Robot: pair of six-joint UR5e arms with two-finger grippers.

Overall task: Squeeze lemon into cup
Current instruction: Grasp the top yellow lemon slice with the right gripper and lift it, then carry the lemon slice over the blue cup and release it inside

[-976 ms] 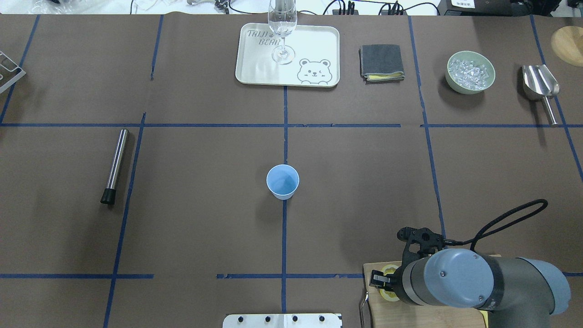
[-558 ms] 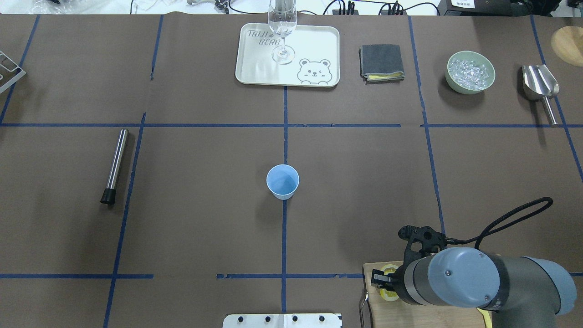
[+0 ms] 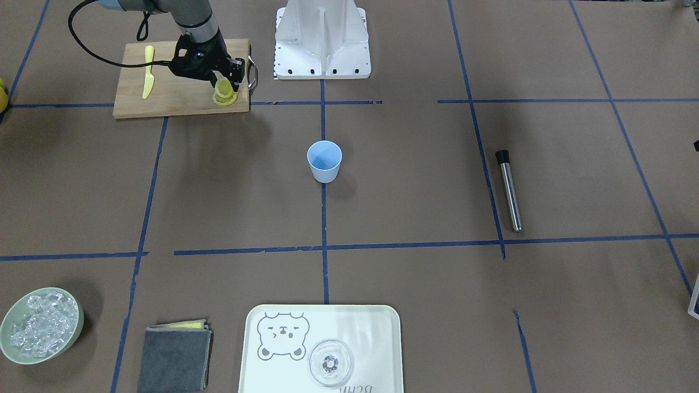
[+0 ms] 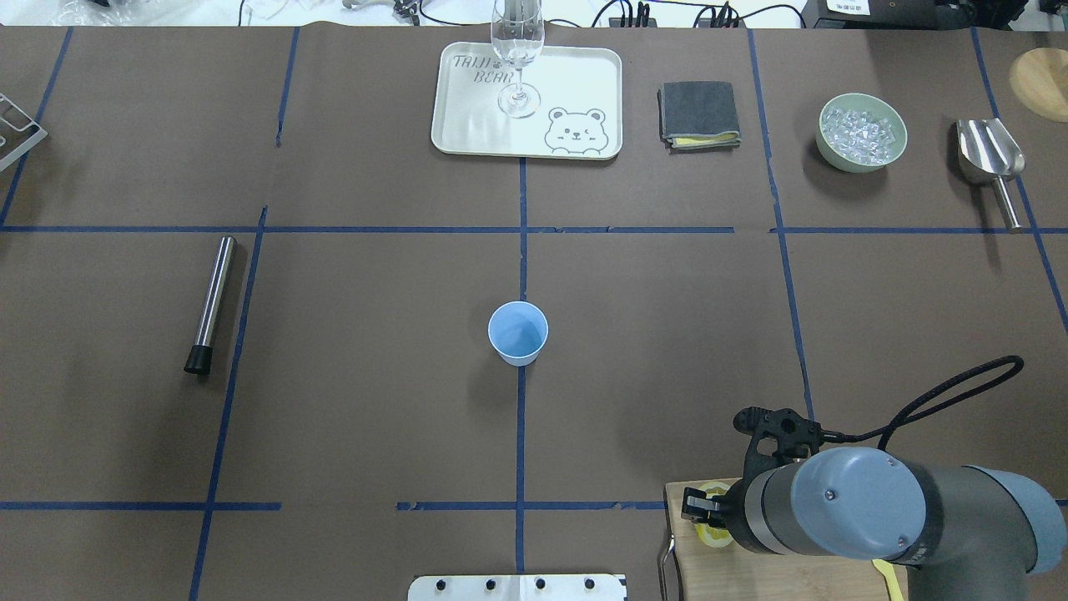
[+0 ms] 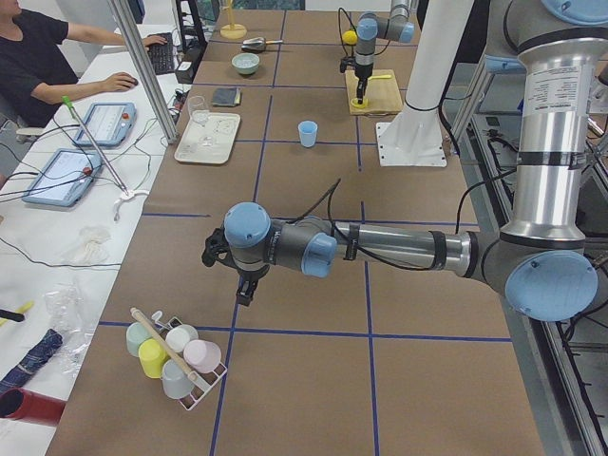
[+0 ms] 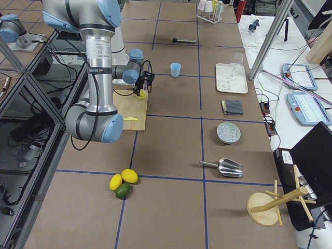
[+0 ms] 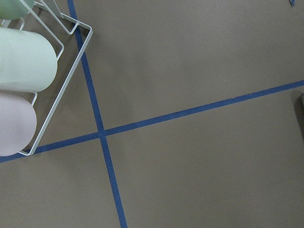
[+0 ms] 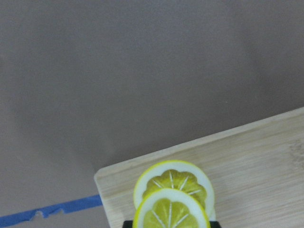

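The light blue cup [image 4: 518,333] stands upright in the middle of the table, also in the front view [image 3: 324,161]. My right gripper [image 3: 225,83] is over the corner of the wooden cutting board [image 3: 164,101], shut on a lemon slice [image 3: 222,87] held just above the board. The right wrist view shows that slice [image 8: 171,213] at the bottom edge, with a second slice [image 8: 173,179] flat on the board behind it. My left gripper [image 5: 243,290] hangs over bare table far from the cup; I cannot tell whether it is open or shut.
A yellow plastic knife [image 3: 147,79] lies on the board. A steel muddler [image 4: 210,305] lies left. A tray [image 4: 584,75] with a glass [image 4: 517,58], grey cloth [image 4: 698,114], ice bowl [image 4: 862,132] and scoop [image 4: 990,163] line the far side. A cup rack [image 5: 176,356] stands near my left gripper.
My right arm has shifted slightly to the right and its gripper has edged up from the board corner with the slice. The cup has not moved.
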